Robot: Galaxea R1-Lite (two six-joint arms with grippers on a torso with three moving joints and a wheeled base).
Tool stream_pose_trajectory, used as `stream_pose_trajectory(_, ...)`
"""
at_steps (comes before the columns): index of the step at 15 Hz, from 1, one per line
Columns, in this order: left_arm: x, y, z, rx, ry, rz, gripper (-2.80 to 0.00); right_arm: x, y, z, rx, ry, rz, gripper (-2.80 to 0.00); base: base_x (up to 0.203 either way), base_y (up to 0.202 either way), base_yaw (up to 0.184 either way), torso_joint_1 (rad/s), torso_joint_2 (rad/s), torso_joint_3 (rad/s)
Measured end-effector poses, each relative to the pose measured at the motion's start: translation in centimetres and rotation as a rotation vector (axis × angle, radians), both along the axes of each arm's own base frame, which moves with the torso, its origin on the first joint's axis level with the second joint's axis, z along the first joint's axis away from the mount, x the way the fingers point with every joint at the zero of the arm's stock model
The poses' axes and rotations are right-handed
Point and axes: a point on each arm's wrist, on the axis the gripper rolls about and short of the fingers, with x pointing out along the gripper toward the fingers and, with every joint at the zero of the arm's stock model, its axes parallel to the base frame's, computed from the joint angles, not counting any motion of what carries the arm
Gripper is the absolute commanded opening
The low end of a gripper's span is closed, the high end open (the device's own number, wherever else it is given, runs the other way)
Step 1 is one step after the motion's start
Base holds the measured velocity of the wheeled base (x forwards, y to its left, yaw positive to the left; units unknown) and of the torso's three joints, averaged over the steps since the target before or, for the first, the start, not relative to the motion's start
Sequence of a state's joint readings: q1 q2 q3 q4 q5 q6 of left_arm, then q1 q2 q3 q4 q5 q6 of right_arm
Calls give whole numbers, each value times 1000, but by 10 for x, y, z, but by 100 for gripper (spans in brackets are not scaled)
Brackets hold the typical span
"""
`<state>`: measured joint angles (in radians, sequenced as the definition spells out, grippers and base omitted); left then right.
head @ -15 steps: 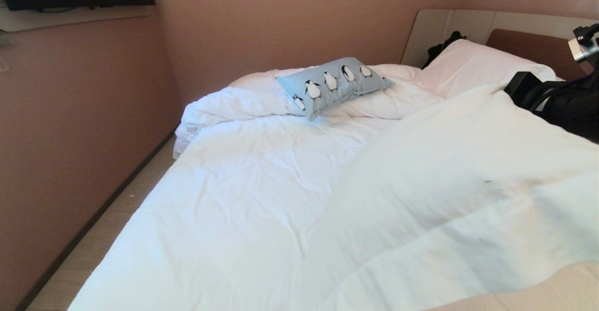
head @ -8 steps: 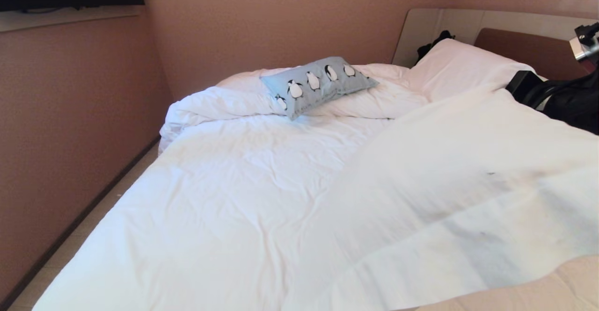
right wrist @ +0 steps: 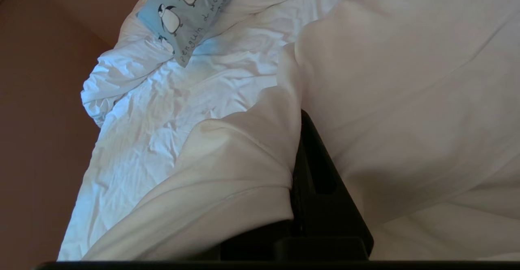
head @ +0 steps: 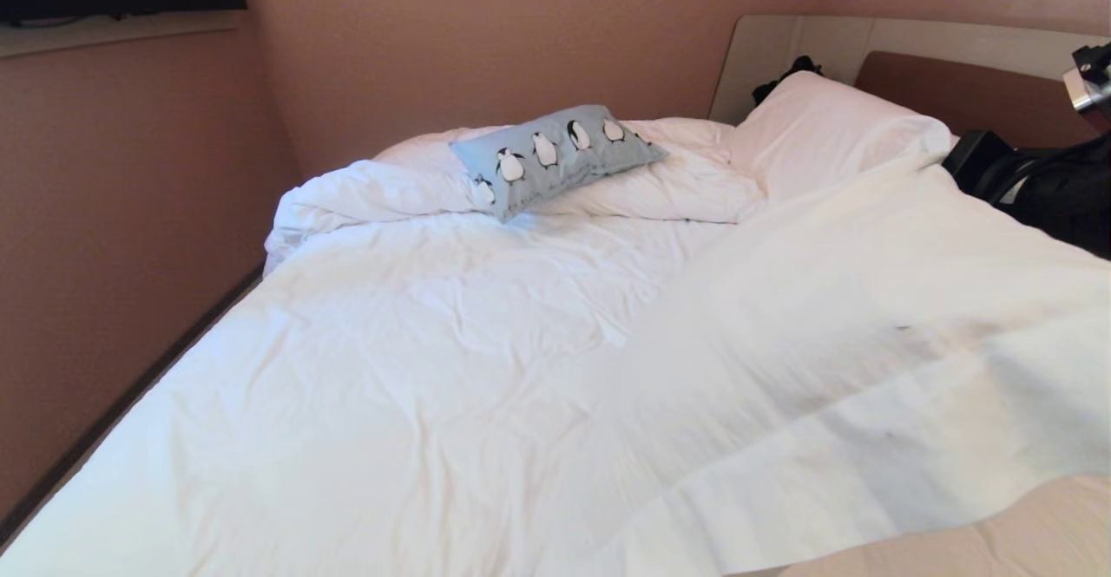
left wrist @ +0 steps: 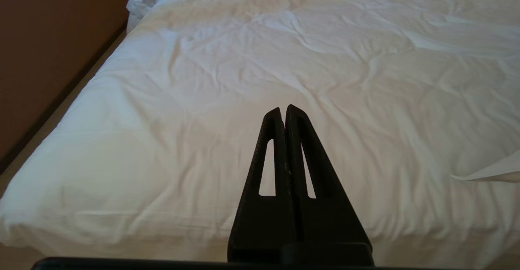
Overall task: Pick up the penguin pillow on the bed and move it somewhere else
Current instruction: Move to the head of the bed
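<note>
The whole head view has slid leftward since a second ago, wall, bed and cushion together, so that's the camera swinging, not the things; the penguin pillow (head: 555, 154) sits just where it sat on the bedding. Starting at the left: pink wall, a strip of floor, then the bed (head: 417, 360) with its rumpled white duvet. The left gripper (left wrist: 283, 109) hangs above the near left part of the mattress, fingers pressed together, nothing between them. Up toward the head end the light-blue penguin pillow lies tilted on a bunched roll of duvet, a white pillow (head: 825, 130) just to its right. Further right, the right gripper (right wrist: 302, 117) is pinched tight, half buried under a fold of duvet, well short of the cushion.
</note>
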<state>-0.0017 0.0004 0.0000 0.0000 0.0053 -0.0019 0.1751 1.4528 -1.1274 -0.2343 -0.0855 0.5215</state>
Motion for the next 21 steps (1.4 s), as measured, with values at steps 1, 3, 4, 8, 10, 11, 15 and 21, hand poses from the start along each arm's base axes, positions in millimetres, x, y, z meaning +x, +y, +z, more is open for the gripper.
stream_pose_trajectory(1, 0, 0, 0, 0, 0, 0, -280, 0, 0, 0, 1, -1, -1, -280, 0, -195, 2, 8, 5, 5)
stream_pose_trajectory(3, 0, 0, 0, -1, 0, 0, -280, 0, 0, 0, 0, -1, -1, -280, 0, -193, 1, -3, 4, 5)
stream_pose_trajectory(4, 0, 0, 0, -1, 0, 0, -280, 0, 0, 0, 0, 0, -1, -280, 0, -190, 1, 5, 2, 7)
stream_pose_trajectory(8, 0, 0, 0, -1, 0, 0, -280, -1, -1, 1, 0, -2, -2, -280, 0, -193, 2, 2, 3, 1)
stream_pose_trajectory(10, 0, 0, 0, -1, 0, 0, -280, -1, -1, 0, 1, -1, -2, -280, 0, -197, -2, 0, -2, 2)
stream_pose_trajectory(11, 0, 0, 0, -1, 0, 0, -280, 0, -1, 0, 0, -1, -2, -280, 0, -192, -2, 3, 2, 5)
stream_pose_trajectory(15, 0, 0, 0, -1, 0, 0, -280, 0, -1, 0, 0, 0, -2, -280, 0, -193, 0, 4, 2, 3)
stream_pose_trajectory(21, 0, 0, 0, -1, 0, 0, -280, 0, 0, -1, -1, 3, 0, -280, 0, -178, 1, 3, 2, 3)
